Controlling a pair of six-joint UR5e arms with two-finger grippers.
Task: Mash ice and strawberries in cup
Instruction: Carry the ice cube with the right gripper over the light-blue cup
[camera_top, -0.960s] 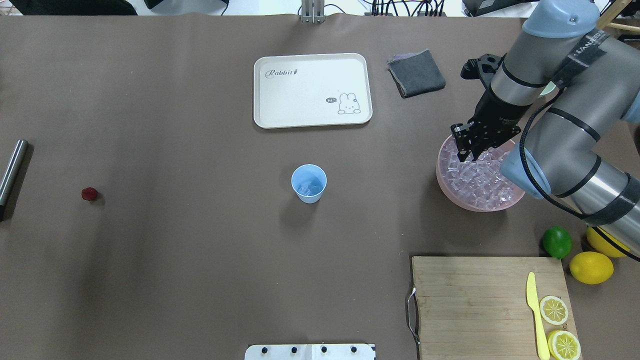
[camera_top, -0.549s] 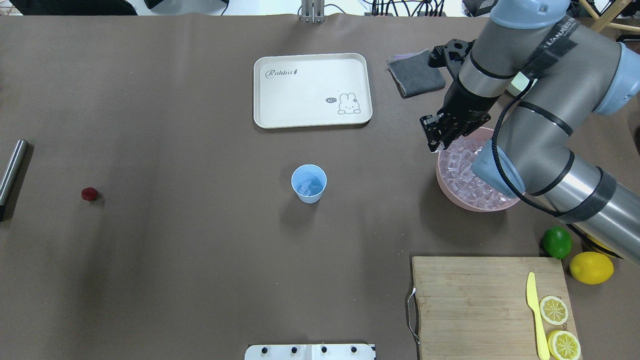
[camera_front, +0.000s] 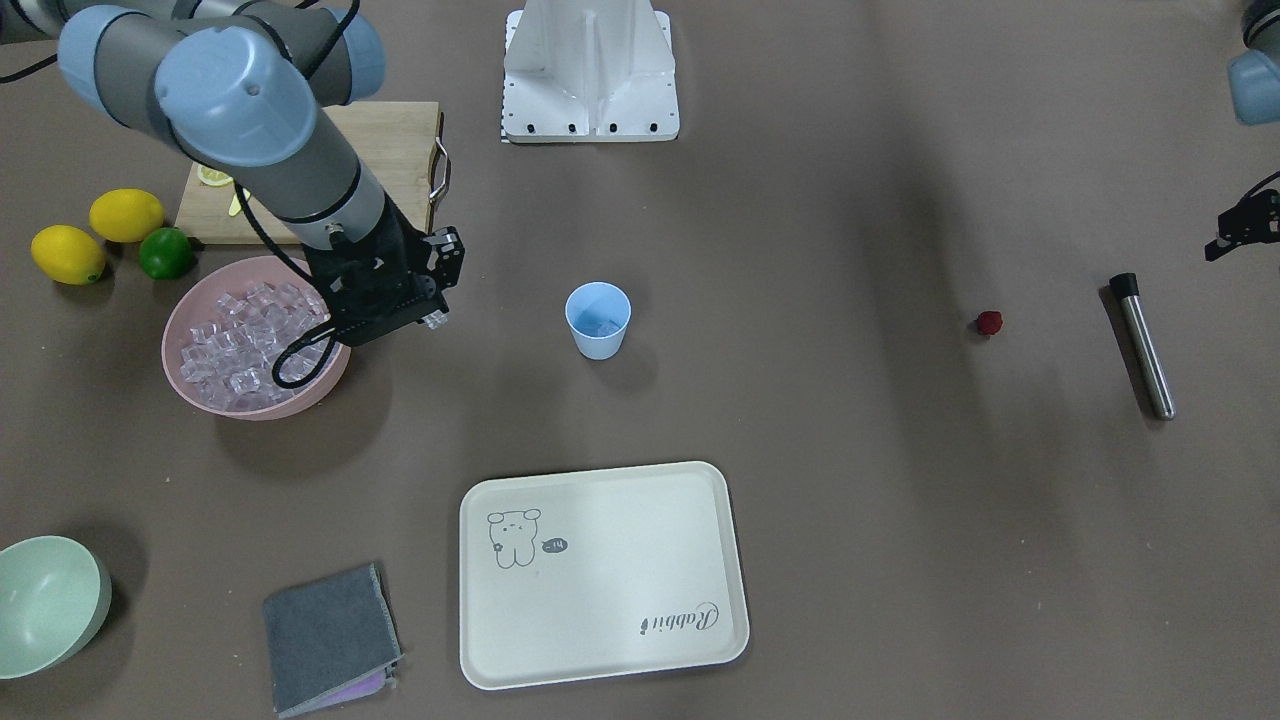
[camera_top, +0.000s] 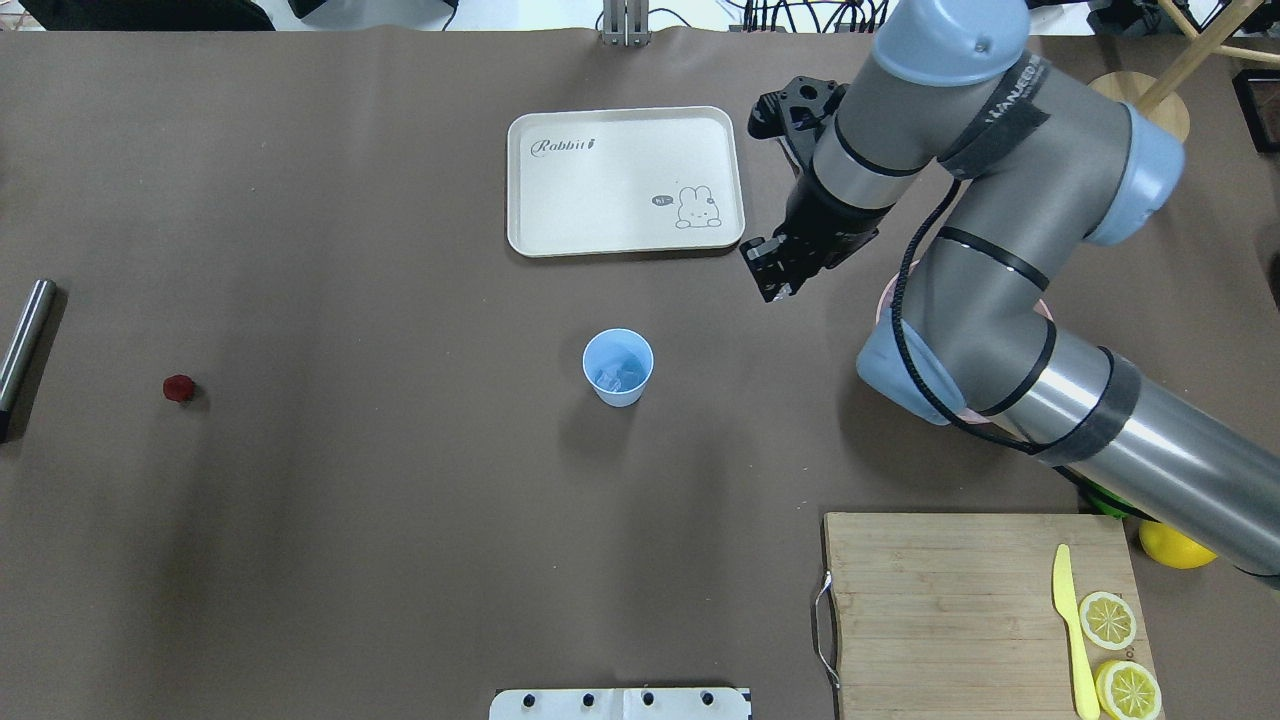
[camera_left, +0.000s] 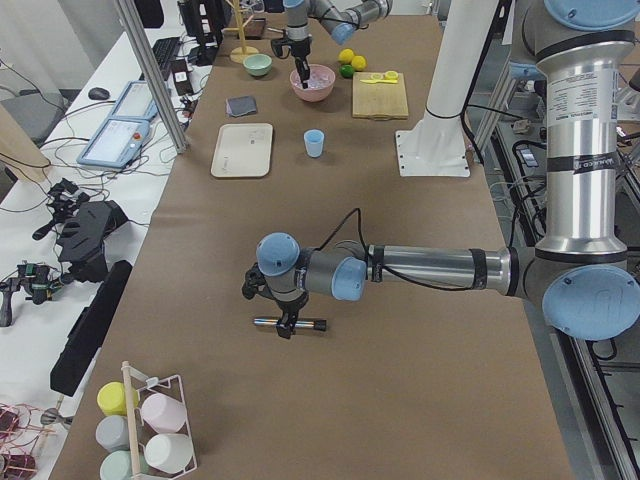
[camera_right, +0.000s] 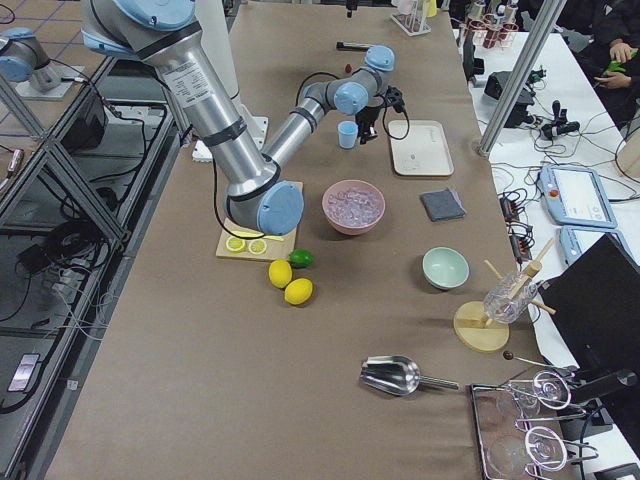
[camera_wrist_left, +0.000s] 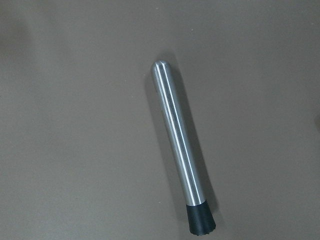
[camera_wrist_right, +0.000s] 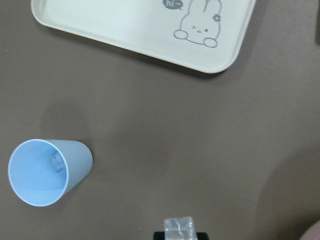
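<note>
The cup stands upright on the desk with ice in its bottom. Nearest it, between the cup and the pink bowl and closer to the bowl, the right gripper hangs over bare desk, pinching one ice cube. The bowl is piled with a heap of cubes. On the cup's opposite side, well apart, lies the strawberry. Farthest from the cup lies a steel muddler. The left gripper is above it; I cannot tell how wide it is set.
</note>
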